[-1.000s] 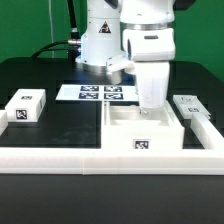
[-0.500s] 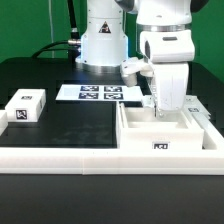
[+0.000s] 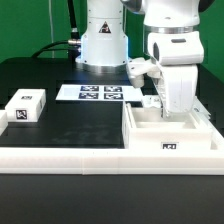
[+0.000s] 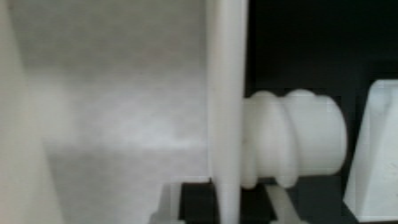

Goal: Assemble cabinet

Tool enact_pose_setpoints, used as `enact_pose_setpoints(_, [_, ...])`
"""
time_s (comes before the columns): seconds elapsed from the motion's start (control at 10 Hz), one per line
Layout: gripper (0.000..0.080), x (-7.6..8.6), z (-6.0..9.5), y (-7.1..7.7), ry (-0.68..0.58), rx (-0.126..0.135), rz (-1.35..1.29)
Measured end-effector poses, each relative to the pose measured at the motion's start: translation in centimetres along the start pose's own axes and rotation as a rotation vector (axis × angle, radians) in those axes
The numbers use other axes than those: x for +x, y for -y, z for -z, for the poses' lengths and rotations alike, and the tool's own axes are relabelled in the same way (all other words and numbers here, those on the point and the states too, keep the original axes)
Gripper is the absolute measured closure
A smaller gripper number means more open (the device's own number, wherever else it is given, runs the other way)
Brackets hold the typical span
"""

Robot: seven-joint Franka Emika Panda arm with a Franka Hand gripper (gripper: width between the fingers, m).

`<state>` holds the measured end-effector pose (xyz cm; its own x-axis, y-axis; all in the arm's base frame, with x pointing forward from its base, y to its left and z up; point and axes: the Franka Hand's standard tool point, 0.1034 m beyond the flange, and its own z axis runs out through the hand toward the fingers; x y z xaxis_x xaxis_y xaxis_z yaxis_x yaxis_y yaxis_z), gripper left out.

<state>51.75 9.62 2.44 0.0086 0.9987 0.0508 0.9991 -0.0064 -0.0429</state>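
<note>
Pinching one thin wall of the cabinet [image 3: 150,140], the pincer [image 3: 172,114] is closed tight, with nothing but that wall between its fingers. The wrist view shows the wall's edge [image 4: 224,90] running straight out from the fingertips. The cabinet sits directly under and around the pincer, and its front seems to rest against the rail [image 3: 60,157] on the near side of the pincer.

The main risk is the hold itself. It is a small bite on a smooth, narrow edge of a large box, so any sideways pull may let the cabinet swivel or slide out of the jaws. A push toward the rail may jam the front face, tip the box and lever the wall out of the grip. A lift from this one wall would likely leave the box hanging crooked.

A ribbed knob [image 4: 294,135] lies just beside the gripped wall, close to one finger. What it belongs to I cannot tell, but a slip along the wall could catch on it.

The block [image 3: 25,105] lies well off to the exterior view's left of the pincer, and the marker board [image 3: 100,93] lies beyond it on that side. Neither looks likely to get in the way.
</note>
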Motion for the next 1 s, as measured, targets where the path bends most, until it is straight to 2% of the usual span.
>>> enact_pose_setpoints(0.2, [0.0759,1.01,-0.07,-0.01,0.001,0.012,0.005])
enact_pose_setpoints(0.4, [0.0758,1.24,-0.07,-0.02,0.010,0.041,0.010])
enact_pose_setpoints(0.8, [0.0758,1.16,-0.10,0.01,0.010,0.041,0.009])
enact_pose_setpoints(0.9, [0.0580,1.12,-0.10,0.01,0.010,0.041,0.008])
enact_pose_setpoints(1.0, [0.0444,1.08,-0.11,0.01,0.010,0.041,0.007])
